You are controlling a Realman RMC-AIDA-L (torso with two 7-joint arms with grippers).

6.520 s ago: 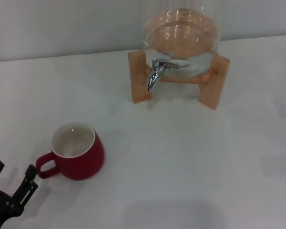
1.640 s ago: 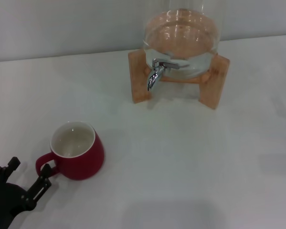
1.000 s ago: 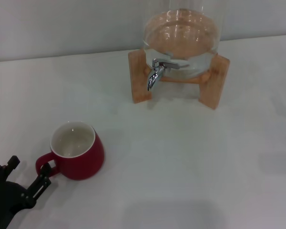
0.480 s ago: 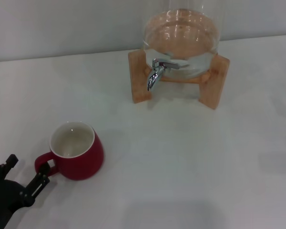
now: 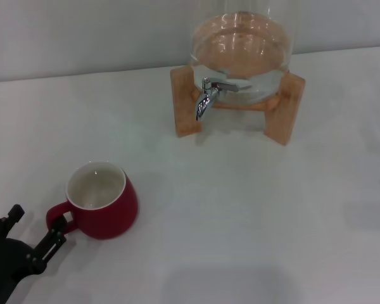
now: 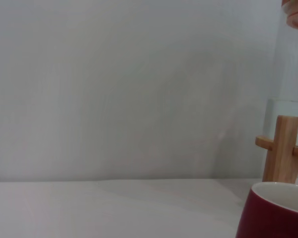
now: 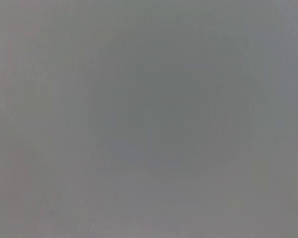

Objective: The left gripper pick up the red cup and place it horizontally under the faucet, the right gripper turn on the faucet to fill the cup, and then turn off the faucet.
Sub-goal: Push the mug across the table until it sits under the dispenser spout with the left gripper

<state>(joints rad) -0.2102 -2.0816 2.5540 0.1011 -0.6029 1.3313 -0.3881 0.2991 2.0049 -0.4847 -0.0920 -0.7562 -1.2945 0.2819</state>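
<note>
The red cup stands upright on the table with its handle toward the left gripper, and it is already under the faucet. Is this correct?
Not quite. The red cup is not under the faucet; the head view shows it far from it, nearer the robot and to its left. The rest holds: it stands upright on the table, handle toward the open left gripper.

Red cup (image 5: 104, 206) upright, empty, handle leftward; faucet (image 5: 208, 96) far off, well apart

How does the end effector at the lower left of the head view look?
The left end effector is all black, with two slim fingers ending in small knobbly tips, on a rounded black body. No cables or markings show. The right end effector is out of view.
</note>
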